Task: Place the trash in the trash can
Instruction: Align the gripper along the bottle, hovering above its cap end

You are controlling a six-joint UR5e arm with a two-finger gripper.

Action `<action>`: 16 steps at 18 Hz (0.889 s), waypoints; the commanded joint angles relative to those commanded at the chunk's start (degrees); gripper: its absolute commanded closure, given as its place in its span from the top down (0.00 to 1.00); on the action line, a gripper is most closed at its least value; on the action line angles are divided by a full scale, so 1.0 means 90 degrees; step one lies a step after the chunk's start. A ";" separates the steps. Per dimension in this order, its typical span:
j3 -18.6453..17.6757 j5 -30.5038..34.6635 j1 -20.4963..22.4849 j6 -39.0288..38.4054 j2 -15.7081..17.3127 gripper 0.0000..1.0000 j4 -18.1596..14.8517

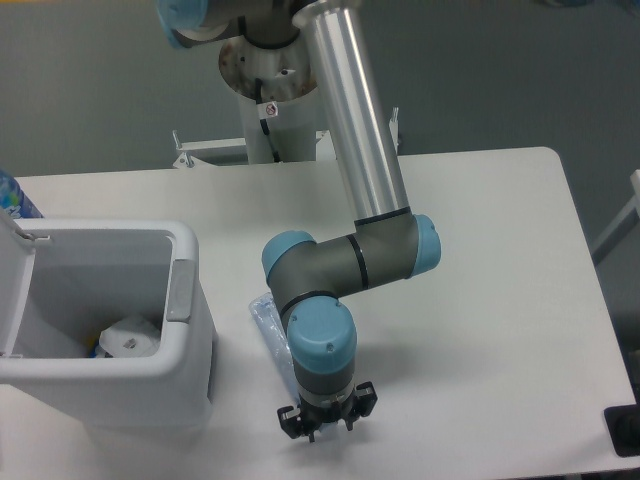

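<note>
The trash can [185,300] stands open at the left of the table, its lid [15,290] swung up on the far left. Inside it lies a white paper piece [128,338]. A clear bluish crushed bottle [266,325] lies on the table just right of the can, and the arm's wrist covers most of it. My gripper [326,422] points straight down near the table's front edge, just beyond the bottle's visible part. Its two fingertips stick out past its black body, and the gap between them can be seen.
A bottle with a bright blue label [14,196] peeks in at the far left behind the can. A black object [624,431] sits at the table's front right corner. The arm's base column [270,110] rises behind the table's back edge.
</note>
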 joint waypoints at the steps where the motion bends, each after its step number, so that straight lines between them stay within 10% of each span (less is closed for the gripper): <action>1: 0.0000 0.0000 0.0000 0.0000 0.0000 0.56 0.0000; 16: 0.0029 0.0000 0.0000 0.0000 0.0000 0.42 0.0000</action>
